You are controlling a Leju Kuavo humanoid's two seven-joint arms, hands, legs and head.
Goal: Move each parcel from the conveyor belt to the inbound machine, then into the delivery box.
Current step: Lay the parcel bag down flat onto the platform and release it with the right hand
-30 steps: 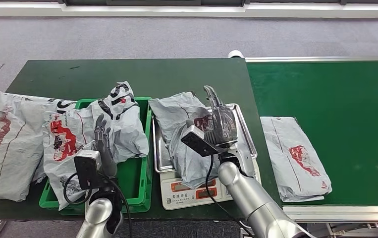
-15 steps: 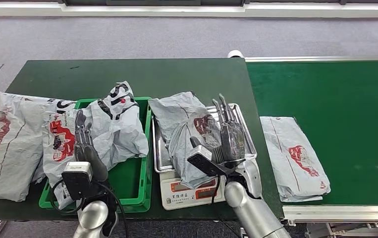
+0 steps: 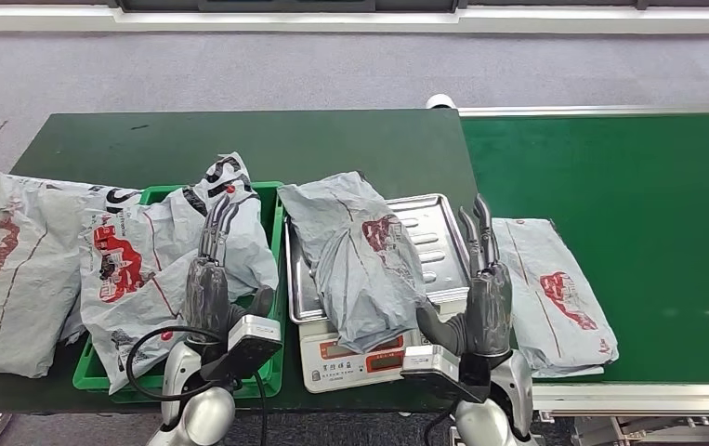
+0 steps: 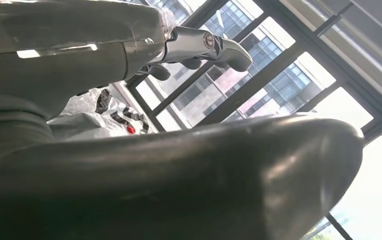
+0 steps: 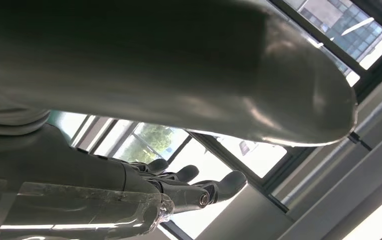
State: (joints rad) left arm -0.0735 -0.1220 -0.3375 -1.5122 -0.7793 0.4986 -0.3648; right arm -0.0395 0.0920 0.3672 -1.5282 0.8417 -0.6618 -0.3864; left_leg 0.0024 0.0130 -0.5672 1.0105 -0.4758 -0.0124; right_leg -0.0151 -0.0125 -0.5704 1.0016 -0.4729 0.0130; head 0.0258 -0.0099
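Green table (image 3: 267, 139), green conveyor belt (image 3: 629, 167) adjoining, grey carpet floor (image 3: 239, 70) beyond

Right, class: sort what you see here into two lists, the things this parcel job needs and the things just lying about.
Part of the job:
- conveyor belt
- parcel on the belt
- parcel on the scale tray
- scale (inbound machine)
- green box with parcels
- left hand, right hand, both holding nothing

Lying about:
- parcel beside the box
- dark green table
- grey floor

Even overhead light, backlit wrist views
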